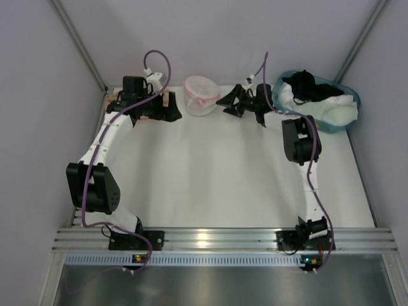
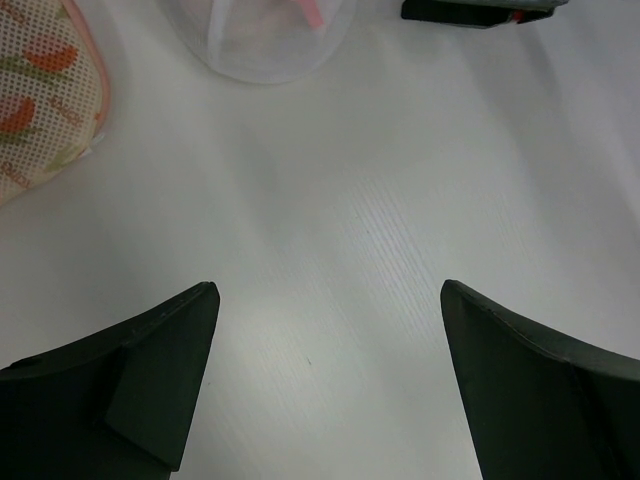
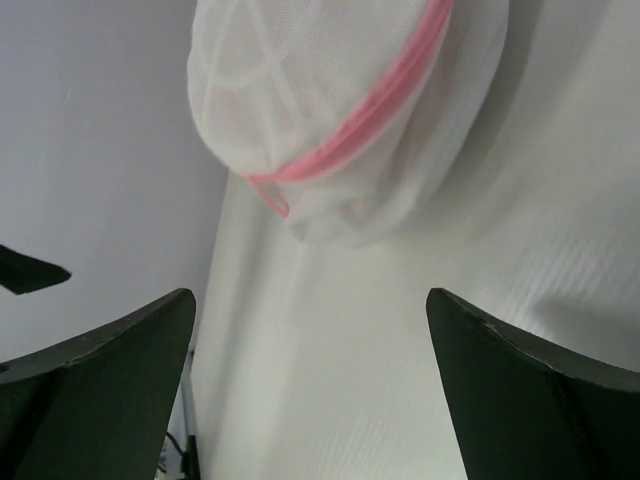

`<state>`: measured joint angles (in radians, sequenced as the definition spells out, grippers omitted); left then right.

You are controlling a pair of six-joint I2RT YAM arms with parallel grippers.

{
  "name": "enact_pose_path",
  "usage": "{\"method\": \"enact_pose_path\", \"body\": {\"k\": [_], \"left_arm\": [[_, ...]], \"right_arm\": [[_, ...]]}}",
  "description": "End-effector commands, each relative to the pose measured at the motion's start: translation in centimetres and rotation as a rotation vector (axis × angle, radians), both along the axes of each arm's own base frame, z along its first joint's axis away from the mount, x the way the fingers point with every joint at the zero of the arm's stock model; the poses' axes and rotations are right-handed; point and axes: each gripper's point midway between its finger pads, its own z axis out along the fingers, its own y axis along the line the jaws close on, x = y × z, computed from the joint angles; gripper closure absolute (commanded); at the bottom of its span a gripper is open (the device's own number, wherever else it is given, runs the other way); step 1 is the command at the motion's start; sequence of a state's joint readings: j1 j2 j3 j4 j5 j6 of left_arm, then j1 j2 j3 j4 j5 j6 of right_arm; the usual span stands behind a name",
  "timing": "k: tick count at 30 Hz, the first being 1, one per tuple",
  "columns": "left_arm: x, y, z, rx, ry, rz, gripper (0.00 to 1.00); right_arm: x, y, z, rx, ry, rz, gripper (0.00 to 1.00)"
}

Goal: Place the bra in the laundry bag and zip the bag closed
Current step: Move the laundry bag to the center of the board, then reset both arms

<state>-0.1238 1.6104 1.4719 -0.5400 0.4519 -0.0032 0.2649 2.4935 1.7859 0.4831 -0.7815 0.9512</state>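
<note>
The laundry bag [image 1: 201,95] is a round white mesh pouch with a pink zipper band, lying at the back of the table. In the right wrist view the laundry bag [image 3: 340,110] shows its two halves together, with a faint pink tint through the mesh. The bra itself cannot be made out as a separate thing. My left gripper [image 1: 174,109] stands open just left of the bag; in its wrist view the left gripper [image 2: 328,288] has only bare table between its fingers. My right gripper [image 1: 227,105] is open just right of the bag, and in its wrist view the right gripper [image 3: 308,295] holds nothing.
An orange-printed padded piece [image 2: 40,100] with pink trim lies beside the left gripper. A teal basket [image 1: 344,118] with black and white clothes stands at the back right. Grey walls close the table on the left, back and right.
</note>
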Motion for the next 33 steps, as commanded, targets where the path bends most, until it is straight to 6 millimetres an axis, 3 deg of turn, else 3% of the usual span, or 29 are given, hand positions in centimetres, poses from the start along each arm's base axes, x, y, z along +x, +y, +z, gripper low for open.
{"method": "enact_pose_path", "body": {"k": [1, 2, 3, 4, 6, 7, 8, 9, 10, 15, 17, 18, 20, 21, 27, 33], "left_arm": [[-1.3, 0.4, 0.8, -0.019, 0.021, 0.025, 0.02], [-1.6, 0.3, 0.5, -0.027, 0.031, 0.021, 0.02], [-2.3, 0.4, -0.4, -0.022, 0.068, 0.017, 0.02], [-2.8, 0.3, -0.8, -0.022, 0.095, 0.012, 0.02], [-3.5, 0.0, -1.9, -0.029, 0.15, -0.012, 0.02], [-4.2, -0.1, -2.5, -0.033, 0.19, -0.022, 0.02], [-4.4, -0.3, -3.0, -0.035, 0.208, -0.035, 0.02], [-4.7, -0.4, -3.6, -0.042, 0.228, -0.043, 0.02], [-4.9, -0.5, -3.8, -0.045, 0.232, -0.054, 0.02], [-4.8, 0.8, -6.9, 0.037, 0.283, -0.009, 0.02], [-5.0, 1.4, -7.8, 0.072, 0.29, -0.001, 0.02], [-5.6, 1.6, -8.6, 0.083, 0.309, -0.001, 0.02], [-6.1, 2.1, -9.4, 0.113, 0.319, 0.004, 0.02], [-6.7, 2.1, -10.1, 0.123, 0.335, 0.001, 0.02], [-8.2, 4.2, -11.8, 0.248, 0.316, 0.057, 0.02], [-9.6, 5.0, -12.0, 0.282, 0.294, 0.077, 0.02]], "right_arm": [[-2.0, -4.3, 11.2, -0.016, -0.208, 0.007, 0.0], [-2.7, -5.2, 11.4, -0.06, -0.257, 0.025, 0.01], [-4.1, -5.8, 9.8, -0.103, -0.181, 0.043, 0.01], [-5.2, -6.4, 11.8, -0.134, -0.225, 0.05, 0.01], [-7.0, -7.6, 11.3, -0.239, -0.275, 0.085, 0.01], [-9.2, -8.3, 11.7, -0.283, -0.227, 0.106, 0.01], [-10.0, -8.9, 11.5, -0.349, -0.29, 0.135, 0.01], [-11.2, -9.3, 11.1, -0.382, -0.283, 0.155, 0.01], [-13.6, -9.8, 11.1, -0.415, -0.235, 0.187, 0.01], [-19.2, -12.5, 8.3, -0.588, -0.193, 0.27, 0.01], [-20.8, -13.3, 8.8, -0.631, -0.245, 0.27, 0.01], [-22.1, -13.7, 7.4, -0.646, -0.221, 0.277, 0.01], [-23.4, -14.2, 7.8, -0.671, -0.26, 0.268, 0.01], [-24.3, -14.4, 6.7, -0.674, -0.233, 0.278, 0.01], [-27.0, -15.4, 4.9, -0.745, -0.245, 0.291, 0.0], [-28.7, -15.5, 3.2, -0.788, -0.251, 0.325, 0.01]]}}
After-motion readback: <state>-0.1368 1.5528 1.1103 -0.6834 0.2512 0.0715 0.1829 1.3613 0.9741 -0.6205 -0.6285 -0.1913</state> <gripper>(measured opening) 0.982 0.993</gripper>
